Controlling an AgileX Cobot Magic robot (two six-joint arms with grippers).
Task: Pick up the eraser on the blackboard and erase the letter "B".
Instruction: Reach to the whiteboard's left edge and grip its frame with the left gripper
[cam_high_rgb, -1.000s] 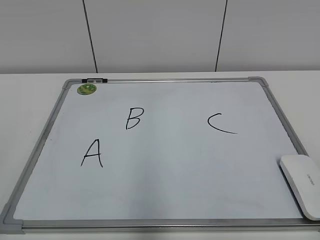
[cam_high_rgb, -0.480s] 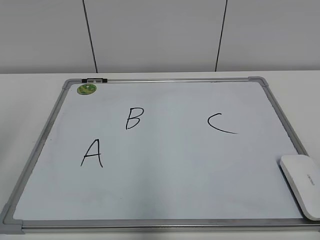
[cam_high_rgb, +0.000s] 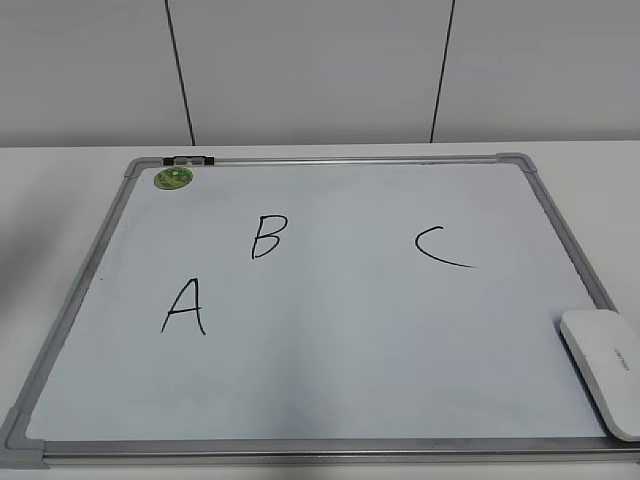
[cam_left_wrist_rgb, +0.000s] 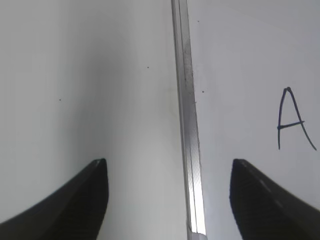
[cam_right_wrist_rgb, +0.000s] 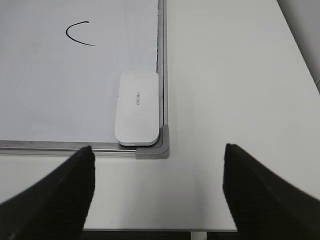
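Note:
The blackboard (cam_high_rgb: 330, 350) lies flat on the white table, a white surface in a silver frame. The black letter "B" (cam_high_rgb: 269, 237) is drawn at its upper left. The white eraser (cam_high_rgb: 606, 368) lies in the board's near right corner; it also shows in the right wrist view (cam_right_wrist_rgb: 137, 108), against the frame. My right gripper (cam_right_wrist_rgb: 159, 155) is open and empty over bare table just short of that corner. My left gripper (cam_left_wrist_rgb: 169, 167) is open and empty, straddling the board's left frame rail (cam_left_wrist_rgb: 189, 125). Neither gripper shows in the exterior view.
A black "A" (cam_high_rgb: 185, 307) sits below and left of the "B", also in the left wrist view (cam_left_wrist_rgb: 295, 119). A black "C" (cam_high_rgb: 440, 247) is at the right, also in the right wrist view (cam_right_wrist_rgb: 79, 34). A round green magnet (cam_high_rgb: 173, 178) sits at the far left corner.

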